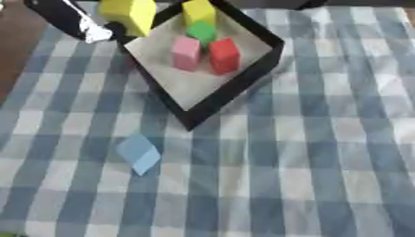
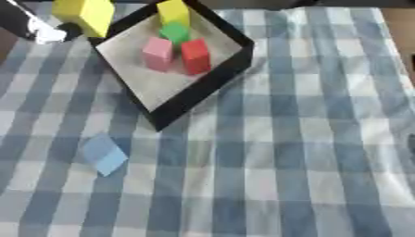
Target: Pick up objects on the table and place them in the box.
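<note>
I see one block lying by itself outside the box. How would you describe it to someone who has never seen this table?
Start at the black-rimmed box at the top of the blue-and-white checked cloth. From its nearest corner, look down and left to the pale blue block lying alone on the cloth. Every other block is pink, red, green or yellow and sits in or above the box.

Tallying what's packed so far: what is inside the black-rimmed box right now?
Inside the box stand a pink block, a red block, a green block and a yellow block. Anything behind them is hidden.
</note>
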You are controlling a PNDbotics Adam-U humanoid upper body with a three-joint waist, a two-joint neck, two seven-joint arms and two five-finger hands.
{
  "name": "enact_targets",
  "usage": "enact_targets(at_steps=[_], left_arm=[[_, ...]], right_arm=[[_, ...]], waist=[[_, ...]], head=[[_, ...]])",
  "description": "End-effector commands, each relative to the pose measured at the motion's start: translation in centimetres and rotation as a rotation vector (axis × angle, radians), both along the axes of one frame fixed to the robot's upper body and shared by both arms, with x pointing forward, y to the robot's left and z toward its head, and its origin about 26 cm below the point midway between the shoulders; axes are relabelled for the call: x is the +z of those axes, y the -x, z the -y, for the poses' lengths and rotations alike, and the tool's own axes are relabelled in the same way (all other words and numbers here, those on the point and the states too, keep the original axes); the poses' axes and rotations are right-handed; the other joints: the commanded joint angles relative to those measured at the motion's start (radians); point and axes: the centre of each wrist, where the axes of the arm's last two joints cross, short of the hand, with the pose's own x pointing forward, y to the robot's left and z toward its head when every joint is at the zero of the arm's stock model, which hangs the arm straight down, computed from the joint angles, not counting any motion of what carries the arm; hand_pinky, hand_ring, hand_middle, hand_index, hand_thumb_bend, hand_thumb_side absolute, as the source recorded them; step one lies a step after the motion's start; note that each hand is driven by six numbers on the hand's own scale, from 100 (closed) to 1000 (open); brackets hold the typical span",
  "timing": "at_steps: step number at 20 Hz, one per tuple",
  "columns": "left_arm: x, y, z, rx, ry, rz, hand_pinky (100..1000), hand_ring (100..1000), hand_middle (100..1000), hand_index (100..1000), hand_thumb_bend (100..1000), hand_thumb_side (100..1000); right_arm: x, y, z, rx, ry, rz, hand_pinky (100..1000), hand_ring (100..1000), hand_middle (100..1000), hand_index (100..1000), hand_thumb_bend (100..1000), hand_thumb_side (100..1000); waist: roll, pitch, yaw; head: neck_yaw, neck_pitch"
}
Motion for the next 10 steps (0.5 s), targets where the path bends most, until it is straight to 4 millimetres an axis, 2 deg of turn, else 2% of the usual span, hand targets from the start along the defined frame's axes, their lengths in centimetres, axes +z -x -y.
enact_targets(at_steps=[1, 10], left_arm=[[0.6, -1.1, 1.0, -0.002, 0.012, 0.011, 789, 688, 676, 702, 241, 100], [-2.0, -4.2, 3.7, -0.010, -0.026, -0.075, 788, 688, 675, 704, 277, 100]], right_arm=[[1.6, 0.2, 0.0, 0.016, 0.039, 0.044, 810, 805, 714, 836, 100, 677], [2.3, 0.1, -0.6, 0.040, 0.026, 0.063, 810, 805, 715, 835, 100, 679]], waist=[[0.012, -0.051, -0.009], [0.011, -0.048, -0.029]], head=[[0.002, -0.009], [0.010, -0.012]])
